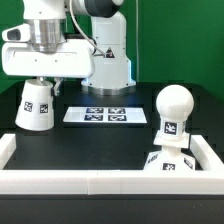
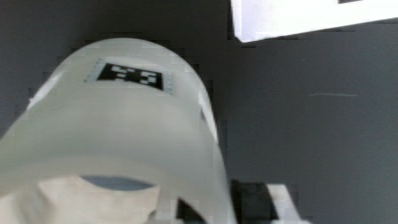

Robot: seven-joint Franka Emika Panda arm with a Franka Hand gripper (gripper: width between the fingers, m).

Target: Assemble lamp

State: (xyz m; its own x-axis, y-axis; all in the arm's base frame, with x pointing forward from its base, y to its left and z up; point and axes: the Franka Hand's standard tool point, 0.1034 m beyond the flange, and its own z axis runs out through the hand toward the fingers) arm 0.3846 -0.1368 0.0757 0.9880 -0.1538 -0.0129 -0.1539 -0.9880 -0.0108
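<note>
We see the white cup-shaped shade (image 1: 36,105) with square tags under the gripper (image 1: 40,78), held by its rim, bulb (image 1: 172,112) on base (image 1: 168,160) far off, marker board (image 1: 98,115) between.

Exterior view: camera stands off the front edge of the black worktop (image 1: 100,140), slightly raised, facing the arm's base at the back edge. Mid-range; takes in the front white rail (image 1: 60,180) and both front corners. Wrist view: rides on the arm, looks steeply down, very close, frame mostly filled by the shade (image 2: 125,130). Shared: the shade (image 1: 35,105) near the exterior view's left edge, plus the marker board (image 1: 97,115), just a corner of it (image 2: 311,18) in the wrist view.
</note>
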